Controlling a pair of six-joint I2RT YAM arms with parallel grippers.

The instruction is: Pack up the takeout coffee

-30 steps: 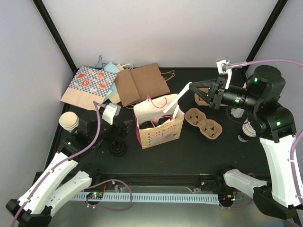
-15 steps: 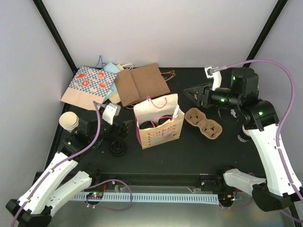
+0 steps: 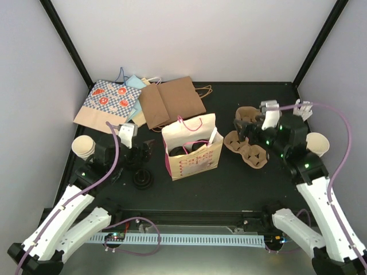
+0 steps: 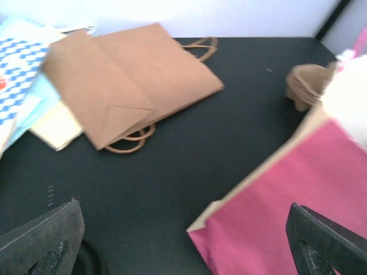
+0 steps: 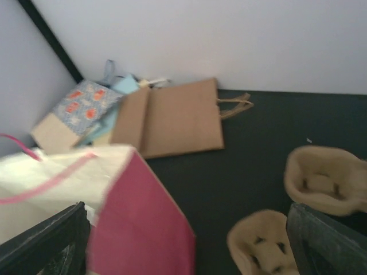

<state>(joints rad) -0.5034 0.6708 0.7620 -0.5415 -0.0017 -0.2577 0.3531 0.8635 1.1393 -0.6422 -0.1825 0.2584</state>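
Coming down, right gripper (image 5: 186, 211) spreads empty; left gripper (image 4: 183, 206) gapes empty too.

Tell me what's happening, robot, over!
Left hand open, empty. Right hand open, empty. Black lids showing inside standing bag. Cardboard carrier beside right hand.

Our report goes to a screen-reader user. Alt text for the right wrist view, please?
A pink-sided paper bag stands at lower left on a black table. Pulp cup carriers lie at right; a flat brown paper bag and a patterned bag lie at the back.
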